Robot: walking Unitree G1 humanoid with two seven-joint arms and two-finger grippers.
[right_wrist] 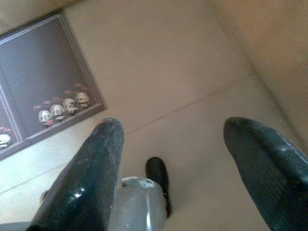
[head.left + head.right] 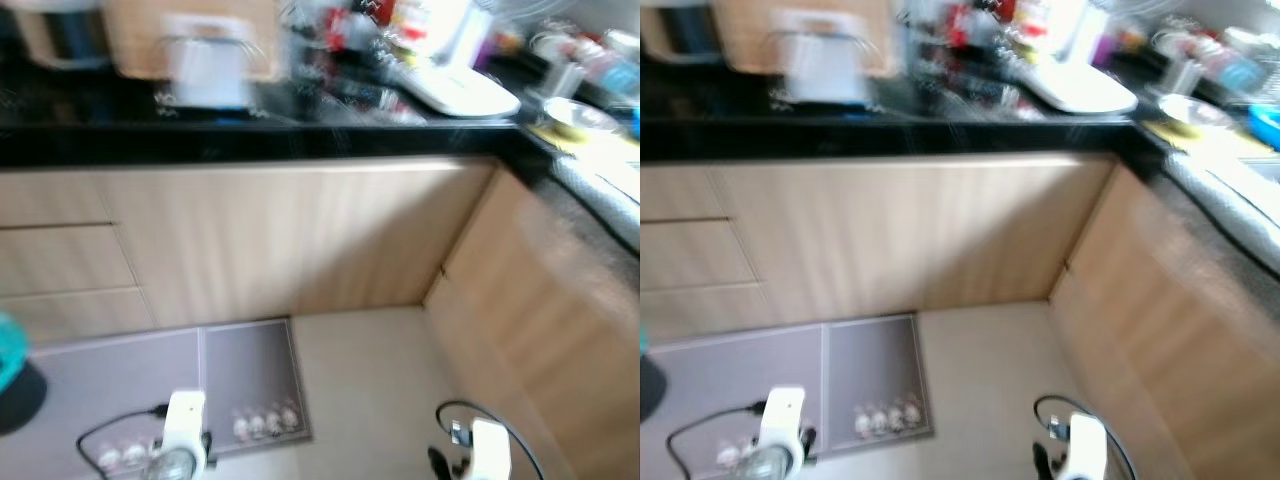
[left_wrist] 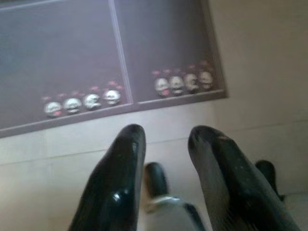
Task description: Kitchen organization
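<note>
Before me runs the black countertop (image 2: 300, 140) crowded with blurred kitchenware, a white fan (image 2: 462, 92) at its corner, the grey floor mat (image 2: 180, 385) below, and my left gripper (image 3: 166, 139) and right gripper (image 1: 173, 132) hang over the floor, both parted and empty

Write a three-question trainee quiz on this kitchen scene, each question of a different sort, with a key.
1. True or false: the floor mat lies before the wooden cabinets.
2. Which gripper's fingers stand wider apart? A) left gripper B) right gripper
3. Fill in: the white fan rests on the black ____.

Key: 1 true. 2 B, though both point at the tiled floor, holding nothing. 3 countertop.
</note>
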